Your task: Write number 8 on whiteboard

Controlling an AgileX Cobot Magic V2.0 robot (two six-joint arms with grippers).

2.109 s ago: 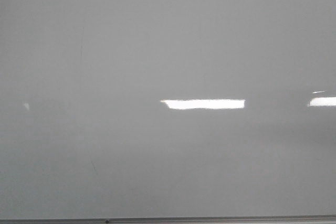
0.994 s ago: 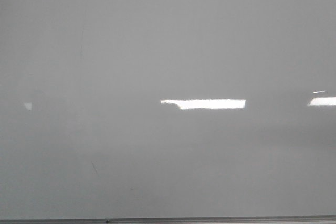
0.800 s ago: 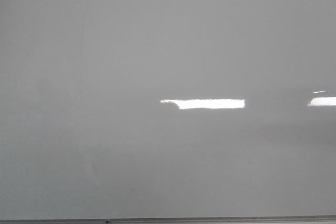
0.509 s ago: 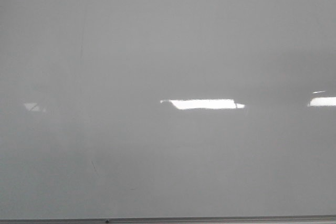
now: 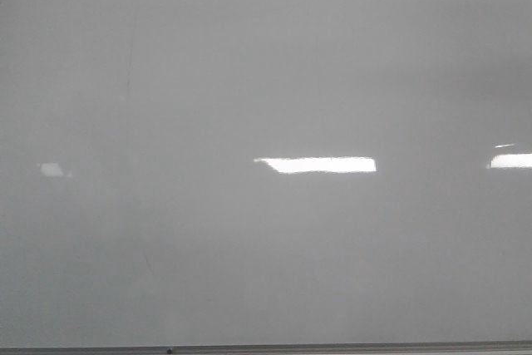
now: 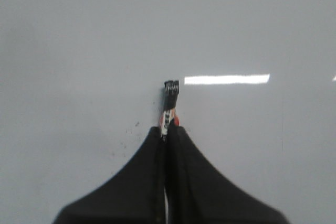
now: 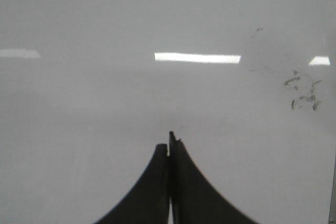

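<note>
The whiteboard (image 5: 266, 81) fills the front view, glossy pale grey, with a thin metal bottom edge (image 5: 332, 347). No number 8 shows on it in any view. In the left wrist view my left gripper (image 6: 167, 129) is shut on a marker (image 6: 169, 103) with a black tip and a white and red barrel. The tip points at the board (image 6: 79, 35); I cannot tell whether it touches. In the right wrist view my right gripper (image 7: 169, 142) is shut and empty, facing the board (image 7: 79, 103). Neither gripper shows in the front view.
Bright rectangular light reflections (image 5: 316, 165) lie across the board. Faint thin scratch marks (image 5: 129, 81) sit at the left. Dark ink smudges (image 7: 302, 95) show in the right wrist view, and small specks (image 6: 126, 135) beside the left fingers.
Only the reflections differ: the central bright bar's right end has shortened and the faint patch at the left has shifted. No stroke has appeared on the board.
</note>
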